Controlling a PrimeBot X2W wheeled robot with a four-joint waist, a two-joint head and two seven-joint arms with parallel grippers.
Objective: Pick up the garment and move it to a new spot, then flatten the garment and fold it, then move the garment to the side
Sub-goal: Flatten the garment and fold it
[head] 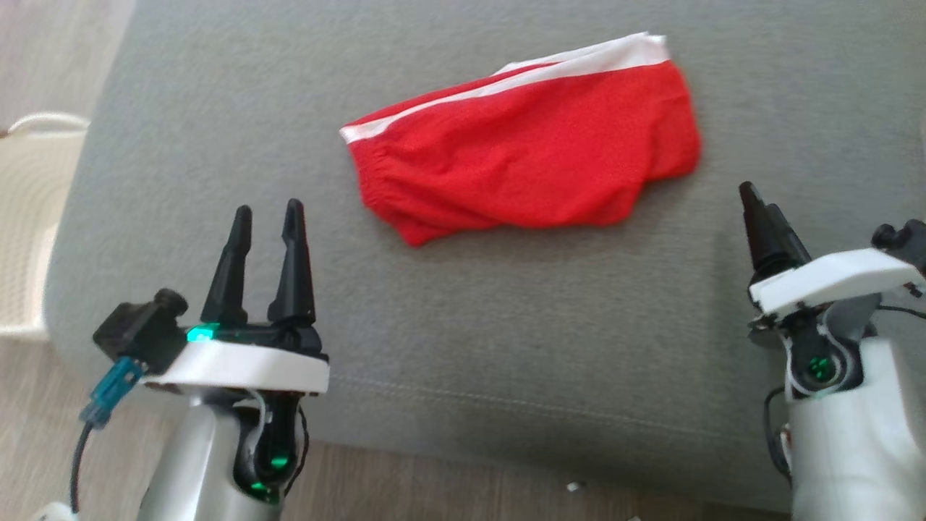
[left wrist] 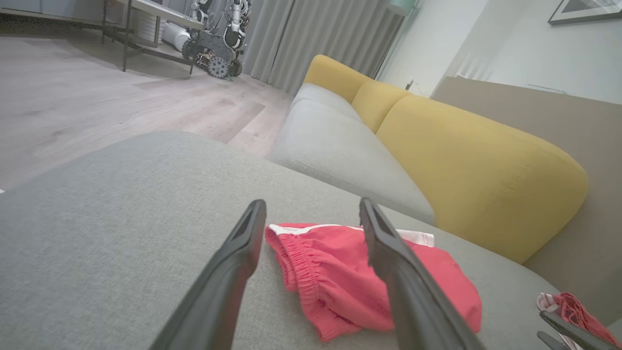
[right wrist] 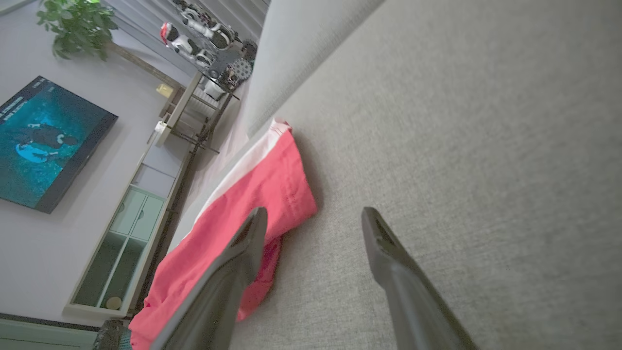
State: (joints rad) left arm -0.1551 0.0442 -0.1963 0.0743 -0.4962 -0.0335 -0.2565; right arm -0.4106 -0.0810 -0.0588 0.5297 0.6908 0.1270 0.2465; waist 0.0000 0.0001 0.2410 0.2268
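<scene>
A pair of red shorts (head: 528,152) is laid on the grey seat cushion (head: 506,325) of a sofa, in the far middle part of the cushion. A white stripe (head: 579,65) is seen along the far edge of the shorts, and the gathered elastic waistband (head: 376,170) is turned to the left. The cloth is not flat: folds and wrinkles are seen along its near edge. The left gripper (head: 268,213) is held over the near left part of the cushion, near the waistband end but apart from it. Its two dark fingers are spread wide and nothing is held between them; in the left wrist view the shorts (left wrist: 335,277) are seen beyond the parted fingers of the left gripper (left wrist: 311,209). The right gripper (head: 758,202) is held at the near right, just beside the right end of the shorts but not touching them. In the right wrist view the right gripper (right wrist: 313,216) is shown with its fingers also wide apart and empty, above the bare cushion beside the shorts (right wrist: 252,204). A yellow backrest (left wrist: 476,165) is seen behind the seat. A pale basket (head: 29,217) is placed on the wooden floor (head: 434,485) at the left of the sofa.
</scene>
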